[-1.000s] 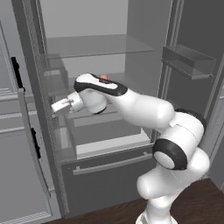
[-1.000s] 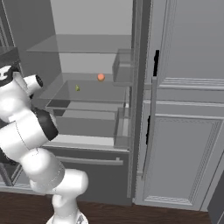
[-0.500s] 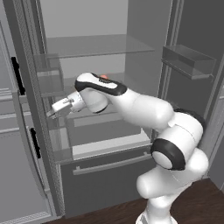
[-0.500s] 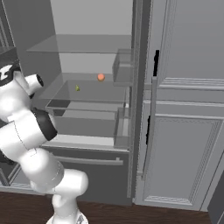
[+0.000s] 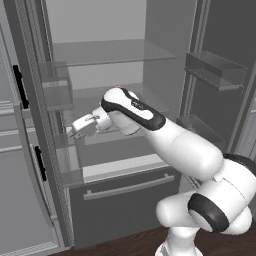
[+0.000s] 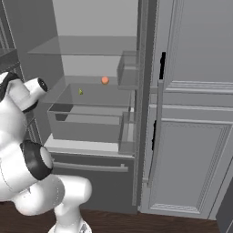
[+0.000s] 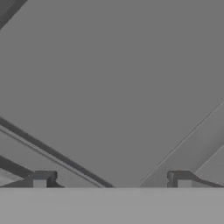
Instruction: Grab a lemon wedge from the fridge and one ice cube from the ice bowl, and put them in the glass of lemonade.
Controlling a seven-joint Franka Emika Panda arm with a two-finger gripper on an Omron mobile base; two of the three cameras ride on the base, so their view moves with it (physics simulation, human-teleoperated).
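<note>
Left base view shows the gripper (image 5: 75,131) at the left side of the open fridge (image 5: 125,100), near the door bins, with its jaws wide apart and holding nothing. On the middle shelf (image 6: 91,98) a small green piece (image 6: 80,92), probably the lemon wedge, lies near an orange ball (image 6: 105,80), well apart from the hand. Jaws are open probably to be ready for the wedge.

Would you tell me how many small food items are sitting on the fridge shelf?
2: an orange item toward the back, a small green item left of it and nearer. Others may be hidden.
</note>
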